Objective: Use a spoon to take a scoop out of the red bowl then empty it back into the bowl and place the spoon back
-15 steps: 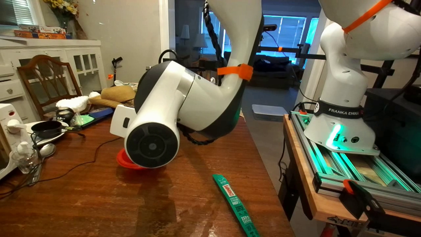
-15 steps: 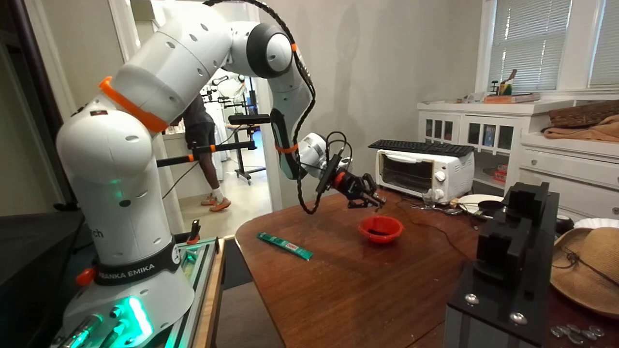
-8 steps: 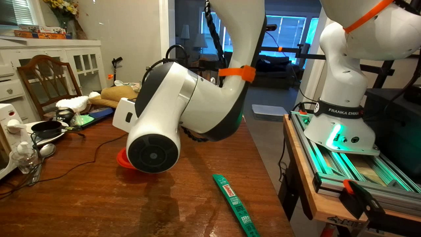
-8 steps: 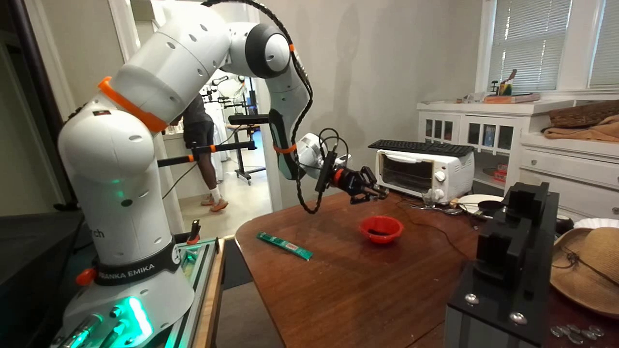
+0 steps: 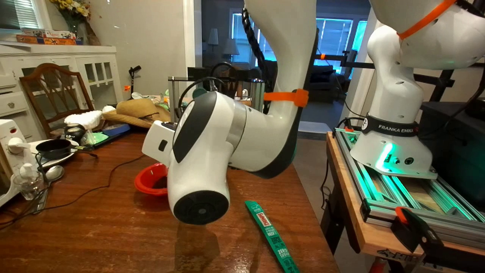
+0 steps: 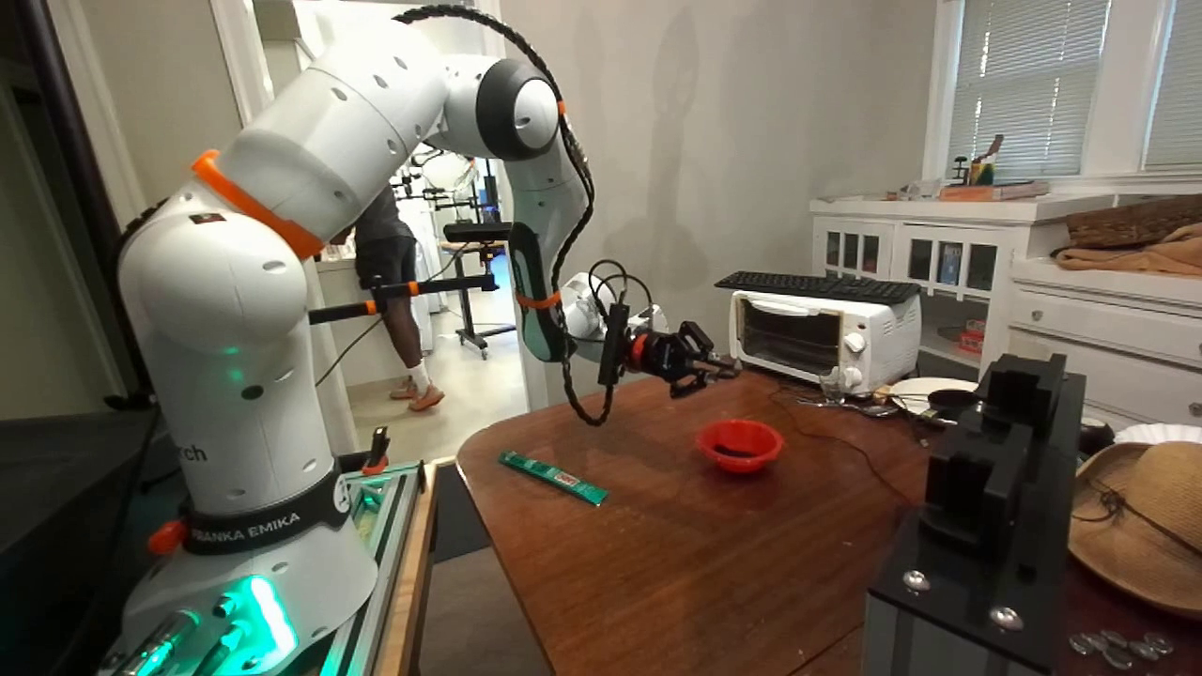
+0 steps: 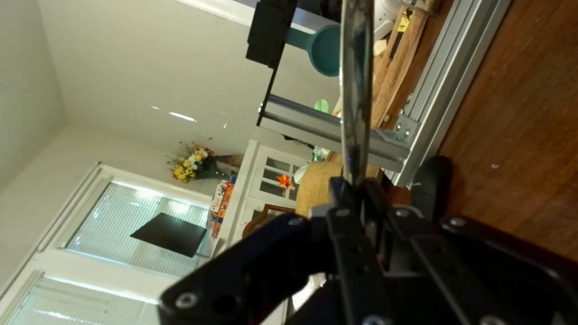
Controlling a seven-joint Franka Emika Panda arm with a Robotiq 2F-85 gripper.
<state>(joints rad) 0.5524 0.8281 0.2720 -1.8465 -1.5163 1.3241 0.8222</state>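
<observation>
Your gripper clamped on spoon, which reaches past top of wrist view. Bowl on table, lower than gripper, apart from it; whether straight beneath, cannot tell. Green strip lower too, well apart.

On the wooden table: red bowl, green strip, white toaster oven.

In exterior view: bowl on table; strip left of bowl; toaster oven, keyboard on top, behind bowl to right; stand right of bowl, nearer camera; hat farther right of bowl; gripper higher than bowl; in wrist view, spoon in jaws.
</observation>
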